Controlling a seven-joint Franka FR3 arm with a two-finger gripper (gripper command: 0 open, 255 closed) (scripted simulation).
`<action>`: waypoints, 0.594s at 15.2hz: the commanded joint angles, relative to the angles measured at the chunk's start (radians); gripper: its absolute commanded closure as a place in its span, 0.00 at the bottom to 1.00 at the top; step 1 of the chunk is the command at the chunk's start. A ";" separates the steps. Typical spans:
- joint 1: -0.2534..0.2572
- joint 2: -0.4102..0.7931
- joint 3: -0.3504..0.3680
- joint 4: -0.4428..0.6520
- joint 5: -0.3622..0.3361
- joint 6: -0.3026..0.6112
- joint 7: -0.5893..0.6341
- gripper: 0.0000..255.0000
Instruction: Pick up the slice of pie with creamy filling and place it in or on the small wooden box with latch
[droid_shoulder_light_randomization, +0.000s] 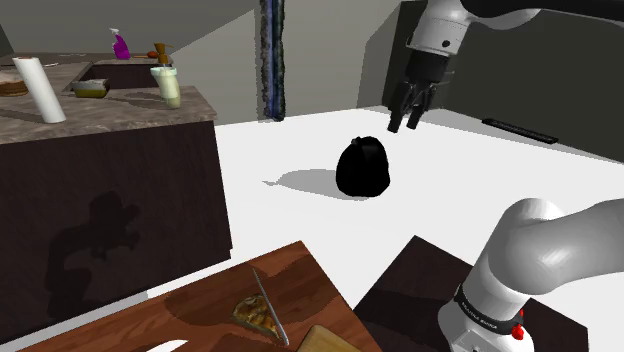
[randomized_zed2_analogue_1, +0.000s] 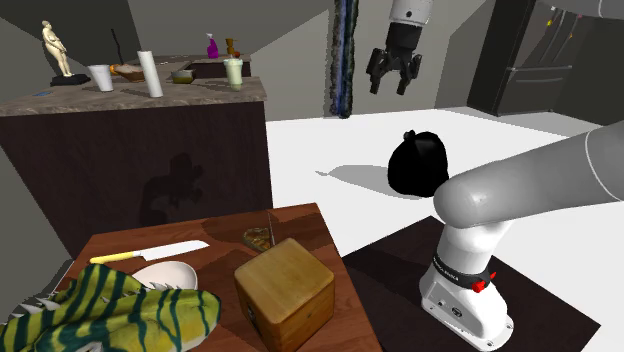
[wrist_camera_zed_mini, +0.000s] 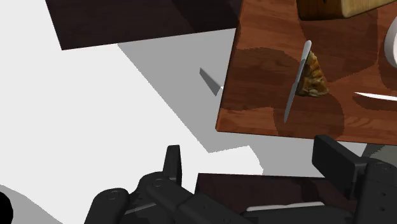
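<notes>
The pie slice (droid_shoulder_light_randomization: 254, 314) lies on the brown wooden table (droid_shoulder_light_randomization: 200, 300), a brown wedge next to a thin grey blade (droid_shoulder_light_randomization: 271, 309). It also shows as pie slice (randomized_zed2_analogue_1: 258, 239) and pie slice (wrist_camera_zed_mini: 313, 77). The light wooden box (randomized_zed2_analogue_1: 284, 291) stands just beside it, nearer the table's front, with its corner box (droid_shoulder_light_randomization: 335, 340) and box (wrist_camera_zed_mini: 334, 7). My gripper (droid_shoulder_light_randomization: 409, 118), gripper (randomized_zed2_analogue_1: 391, 82), hangs high in the air far from the table, open and empty; its black fingers (wrist_camera_zed_mini: 334, 162) stand apart.
A black bag (droid_shoulder_light_randomization: 363, 167) sits on the white floor under the gripper. On the table lie a yellow-handled knife (randomized_zed2_analogue_1: 150, 252), a white bowl (randomized_zed2_analogue_1: 165, 275) and a green striped toy reptile. A dark counter (droid_shoulder_light_randomization: 110, 170) with bottles and a paper roll stands behind.
</notes>
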 joint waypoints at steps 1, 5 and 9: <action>0.000 0.000 0.000 0.000 0.000 0.000 0.000 0.00; 0.023 0.035 0.072 -0.067 0.032 0.093 0.043 0.00; 0.048 0.089 0.144 -0.118 0.063 0.189 0.086 0.00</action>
